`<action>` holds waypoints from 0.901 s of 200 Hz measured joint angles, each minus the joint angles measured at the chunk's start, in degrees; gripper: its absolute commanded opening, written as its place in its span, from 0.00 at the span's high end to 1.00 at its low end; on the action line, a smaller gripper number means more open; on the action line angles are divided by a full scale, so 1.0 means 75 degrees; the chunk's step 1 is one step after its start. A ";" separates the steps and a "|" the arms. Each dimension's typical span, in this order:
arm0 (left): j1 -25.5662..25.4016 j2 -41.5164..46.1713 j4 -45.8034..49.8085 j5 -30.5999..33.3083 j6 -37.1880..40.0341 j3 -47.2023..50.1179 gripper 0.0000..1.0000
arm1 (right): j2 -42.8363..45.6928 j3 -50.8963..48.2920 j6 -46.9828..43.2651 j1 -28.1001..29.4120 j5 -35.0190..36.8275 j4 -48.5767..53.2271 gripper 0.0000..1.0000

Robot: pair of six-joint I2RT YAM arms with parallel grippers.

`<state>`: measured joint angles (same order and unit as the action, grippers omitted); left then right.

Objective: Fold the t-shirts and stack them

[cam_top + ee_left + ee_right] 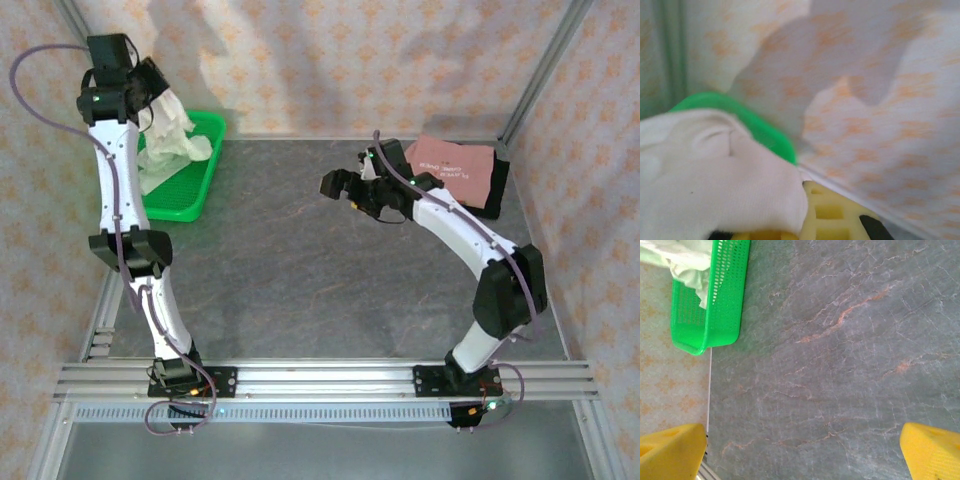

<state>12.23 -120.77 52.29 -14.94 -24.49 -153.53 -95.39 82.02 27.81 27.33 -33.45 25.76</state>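
- Slippage is the main risk: the left fingers, clamped tight on a bunched pinch of the cream-white t-shirt above the green basket, may lose it.
- Cloth trailing inside the basket could snag its mesh and drag it along.
- Right fingers, spread wide and empty, hover well right of the basket; the pink t-shirt lies folded farther right.

The cream-white t-shirt is hanging bunched and crumpled from the left pincer over the desk's far left corner, its lower part trailing into the green basket. The dusty-pink t-shirt is lying folded flat by the far right corner, resting on the black t-shirt.
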 measured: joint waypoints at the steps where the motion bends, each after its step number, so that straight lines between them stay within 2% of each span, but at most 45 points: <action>1: -0.0009 0.0012 -0.0012 -0.0015 -0.0012 -0.0012 1.00 | -0.0015 0.0012 0.0000 0.0000 0.0000 -0.0006 0.01; 64: -0.1192 0.0393 -0.1102 -0.1373 -0.1515 -0.0685 1.00 | -0.0143 0.0125 -0.0079 -0.0125 0.0032 -0.0373 0.01; 122: -0.1746 0.1014 -0.2935 -0.1877 -0.3121 -0.0959 1.00 | 0.0405 -0.0283 0.0137 -0.0769 0.0143 -0.1230 0.00; 147: -0.2157 0.1288 -0.3500 -0.2031 -0.3477 -0.1096 1.00 | 0.0685 -0.0396 0.0210 -0.0968 0.0233 -0.1445 0.01; 180: -0.2489 0.1422 -0.3576 -0.2331 -0.3547 -0.1169 1.00 | 0.0866 -0.0466 0.0213 -0.1204 0.0423 -0.1577 0.01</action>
<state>-6.44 -110.10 25.47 -32.42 -51.09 -162.30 -88.90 78.52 29.41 18.31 -30.28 13.93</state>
